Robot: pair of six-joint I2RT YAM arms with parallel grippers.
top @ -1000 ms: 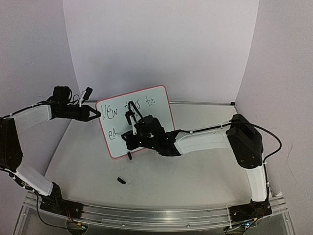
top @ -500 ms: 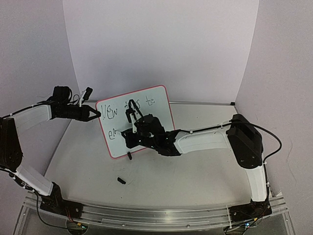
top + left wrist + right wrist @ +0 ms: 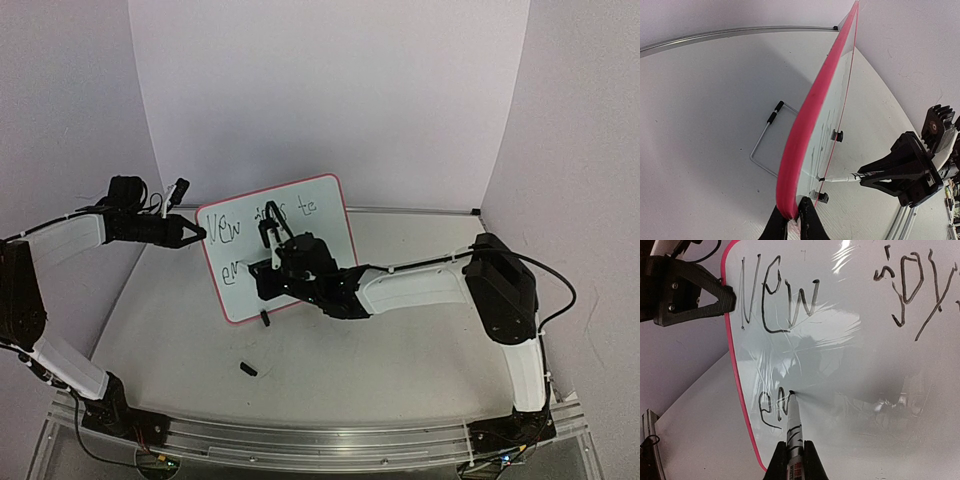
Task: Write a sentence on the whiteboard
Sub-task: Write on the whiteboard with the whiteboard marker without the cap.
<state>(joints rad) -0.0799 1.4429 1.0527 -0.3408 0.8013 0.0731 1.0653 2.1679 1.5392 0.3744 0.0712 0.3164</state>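
The whiteboard [image 3: 325,240] stands tilted on the table, pink-red rim [image 3: 810,105] toward the left wrist camera. My left gripper [image 3: 200,235] [image 3: 792,222] is shut on the rim at the board's left edge. The sentence [image 3: 775,297] reads "New joy" in the right wrist view, with "te" more visible in the top view; a second line holds "en" [image 3: 772,407]. My right gripper [image 3: 268,262] [image 3: 794,460] is shut on a white marker [image 3: 792,432], whose black tip touches the board just right of the "en". The marker [image 3: 845,177] also shows against the board's face.
A small black marker cap [image 3: 248,368] lies on the table in front of the board. The board's wire stand [image 3: 765,145] props it from behind, and a black foot [image 3: 264,319] rests on the table. White walls enclose the back and sides.
The marker tip has moved a little to the right on the second line, adding a stroke after the "e". The left gripper and board have stayed still.
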